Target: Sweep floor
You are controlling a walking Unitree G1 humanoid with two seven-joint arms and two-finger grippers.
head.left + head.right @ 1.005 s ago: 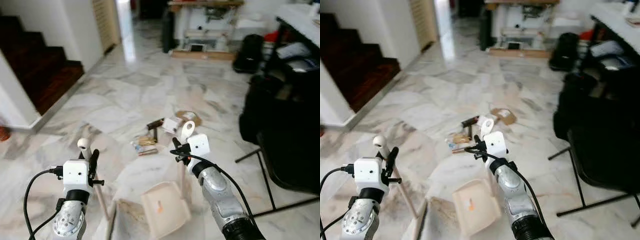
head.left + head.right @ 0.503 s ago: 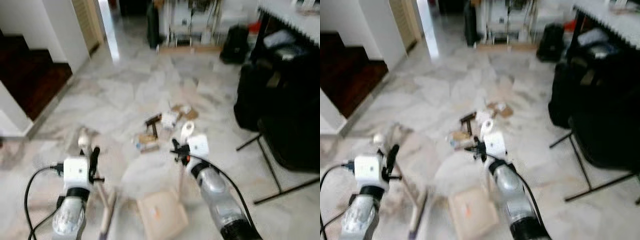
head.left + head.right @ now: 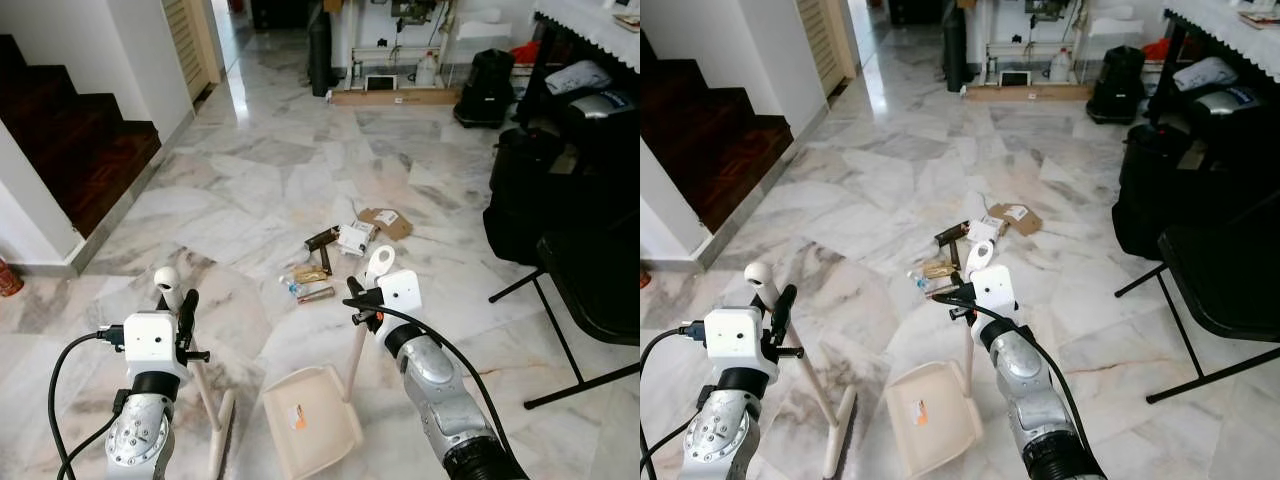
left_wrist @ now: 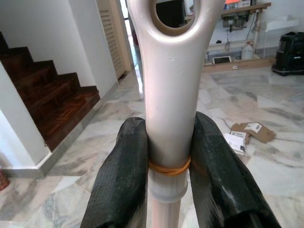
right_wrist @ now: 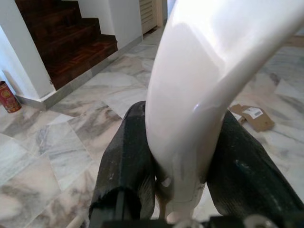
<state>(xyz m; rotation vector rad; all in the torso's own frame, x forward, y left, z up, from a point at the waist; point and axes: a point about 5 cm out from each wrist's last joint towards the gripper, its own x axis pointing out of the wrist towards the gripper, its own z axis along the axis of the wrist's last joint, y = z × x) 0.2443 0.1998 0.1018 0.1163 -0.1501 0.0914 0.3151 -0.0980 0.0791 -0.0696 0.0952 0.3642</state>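
My left gripper (image 3: 178,312) is shut on the pale handle of a broom (image 3: 205,385), just below its looped top. The broom head (image 3: 220,440) rests on the marble floor. In the left wrist view the black fingers (image 4: 126,171) clamp the broom handle (image 4: 168,95). My right gripper (image 3: 362,300) is shut on the upright handle of a cream dustpan (image 3: 310,420), whose tray lies on the floor between my arms. A litter pile lies just ahead: flat cardboard (image 3: 385,222), a white packet (image 3: 355,238), brown wrappers (image 3: 320,240) and a small bottle (image 3: 298,290).
Dark wooden stairs (image 3: 80,150) rise at the left behind a white wall corner (image 3: 40,220), with a red can (image 3: 8,277) at its foot. A black folding chair (image 3: 590,290) and black bags (image 3: 520,200) stand at the right. Shelving (image 3: 400,60) closes the far end.
The whole picture shifted and blurred half a second ago, then steadied: the camera moved. Both grippers keep the same hold on the broom and the dustpan.
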